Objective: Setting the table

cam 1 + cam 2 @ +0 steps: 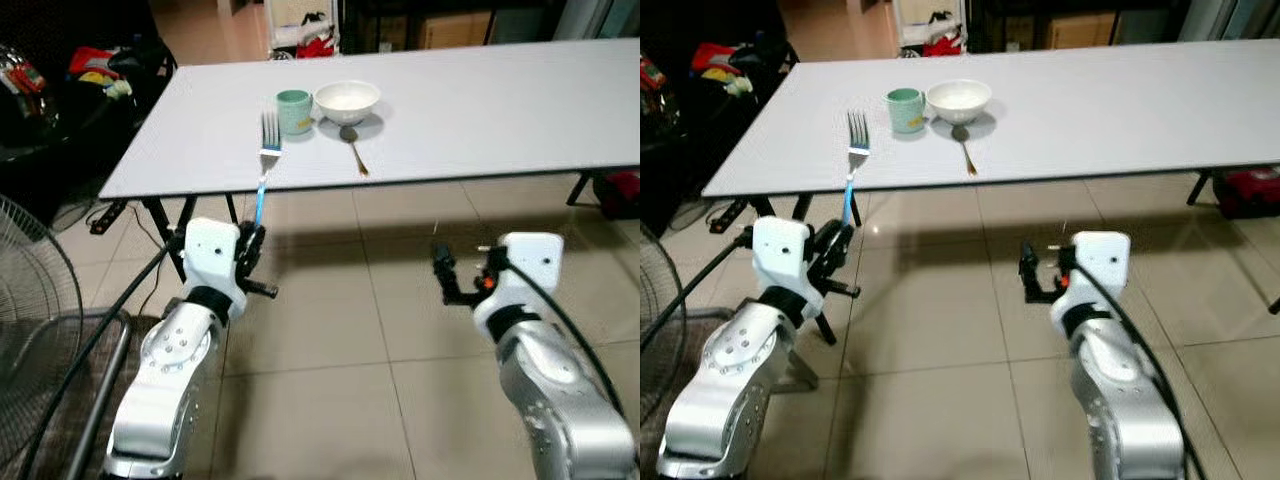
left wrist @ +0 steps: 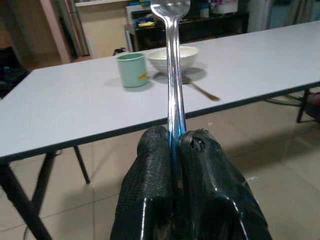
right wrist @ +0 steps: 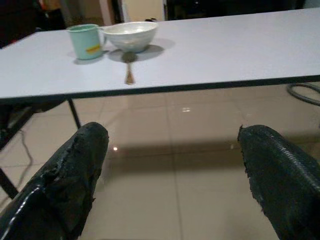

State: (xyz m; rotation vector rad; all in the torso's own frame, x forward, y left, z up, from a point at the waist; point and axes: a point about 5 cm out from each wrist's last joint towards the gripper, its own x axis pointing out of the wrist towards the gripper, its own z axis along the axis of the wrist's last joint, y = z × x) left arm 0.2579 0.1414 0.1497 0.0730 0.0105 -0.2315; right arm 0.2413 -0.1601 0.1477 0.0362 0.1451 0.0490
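- The left gripper (image 2: 175,145) is pinching the fork (image 1: 267,150) by its blue handle end, tines pointing ahead toward the table (image 1: 480,110).
- The fork looks light, stiff, slippery.
- The right gripper (image 3: 170,165) is hanging wide, empty.

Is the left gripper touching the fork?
Touching. The left wrist view shows the left gripper with both black fingers pressed shut against the fork handle, no gap.

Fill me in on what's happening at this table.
The robot stands before a grey table, setting it. Its left gripper is shut on a fork, held level, pointing ahead toward the table. On the table sit a green cup, a white bowl and a spoon. The right gripper hangs open in front of the table, holding nothing.
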